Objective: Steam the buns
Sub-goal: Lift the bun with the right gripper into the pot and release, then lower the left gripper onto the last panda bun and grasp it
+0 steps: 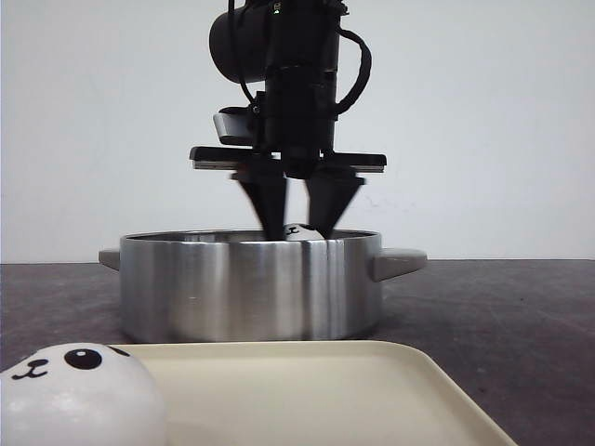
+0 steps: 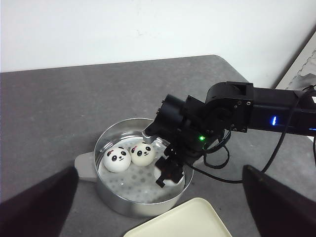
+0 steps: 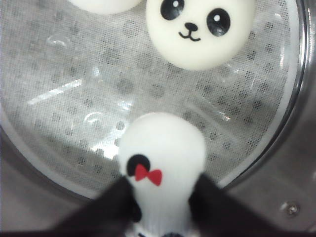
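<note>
Smooth bun point(image 3: 163, 163) squeezed between jaws.

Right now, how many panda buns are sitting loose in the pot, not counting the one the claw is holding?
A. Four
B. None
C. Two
C. In the left wrist view two buns sit side by side on the pot's steamer mesh, while the right gripper squeezes a third bun beside them.
</note>
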You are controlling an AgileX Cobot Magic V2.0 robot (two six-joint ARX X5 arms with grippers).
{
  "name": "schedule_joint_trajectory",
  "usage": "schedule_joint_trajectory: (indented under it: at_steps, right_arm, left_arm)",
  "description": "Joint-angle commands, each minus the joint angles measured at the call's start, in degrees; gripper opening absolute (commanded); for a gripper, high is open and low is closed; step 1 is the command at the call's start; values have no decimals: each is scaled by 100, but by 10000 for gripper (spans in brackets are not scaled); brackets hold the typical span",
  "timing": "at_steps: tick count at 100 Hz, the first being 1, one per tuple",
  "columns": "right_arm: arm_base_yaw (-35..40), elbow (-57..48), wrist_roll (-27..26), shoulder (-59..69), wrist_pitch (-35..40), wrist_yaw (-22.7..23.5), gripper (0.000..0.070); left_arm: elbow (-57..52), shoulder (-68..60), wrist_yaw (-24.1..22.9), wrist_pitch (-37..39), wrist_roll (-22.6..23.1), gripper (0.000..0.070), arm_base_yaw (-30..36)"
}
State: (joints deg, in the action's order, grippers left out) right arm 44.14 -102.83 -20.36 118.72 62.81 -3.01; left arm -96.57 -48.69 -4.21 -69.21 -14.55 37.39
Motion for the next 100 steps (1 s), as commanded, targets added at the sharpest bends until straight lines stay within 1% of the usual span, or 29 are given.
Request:
schedule_joint_trajectory:
  at_steps: [1, 13, 31, 35, 38, 41, 43, 49, 52, 54, 61, 74, 86, 100]
  right_arm:
    - [28, -111, -28, 129, 57, -2, 595]
    - [-46, -111, -22, 129, 181, -2, 595]
    - [-90, -114, 61, 52, 162, -2, 591]
    - [-103, -114, 116, -42, 142, -4, 572]
    - [-103, -114, 144, -133, 109, -26, 505]
    - [-98, -114, 173, -238, 57, -72, 396]
    - [-94, -114, 188, -323, 22, -105, 306]
    - [-72, -114, 238, -645, -74, -186, 3]
    - [-55, -114, 289, -822, -142, -195, 0]
    - [-31, -114, 295, -955, -184, -201, 16]
    - [68, -114, 326, -1453, -308, -291, 15]
    - [422, -114, 404, -2538, -466, -645, 15]
    - [964, -114, 479, -3521, -529, -1010, 14]
    - [1639, -114, 492, -4424, -490, -1700, 13]
  left_arm:
    - [-98, -37, -13, 57, 33, 673, 39]
    - [-98, -37, -13, 61, 33, 673, 39]
    - [-98, -37, -13, 7, 33, 673, 39]
    - [-96, -37, -13, -42, 33, 673, 39]
    - [-85, -37, -13, -74, 31, 673, 39]
    - [-63, -37, -11, -107, 17, 673, 39]
    - [-46, -37, -11, -129, 7, 673, 39]
    - [31, -37, -11, -201, -24, 673, 39]
    - [92, -37, -11, -232, -57, 673, 39]
    - [144, -37, -11, -247, -90, 673, 39]
    - [385, -35, -9, -293, -258, 673, 39]
    - [1023, -35, 76, -267, -625, 673, 42]
    - [1832, -37, 507, -37, -837, 673, 55]
    - [3001, -37, 1027, 507, -1252, 673, 197]
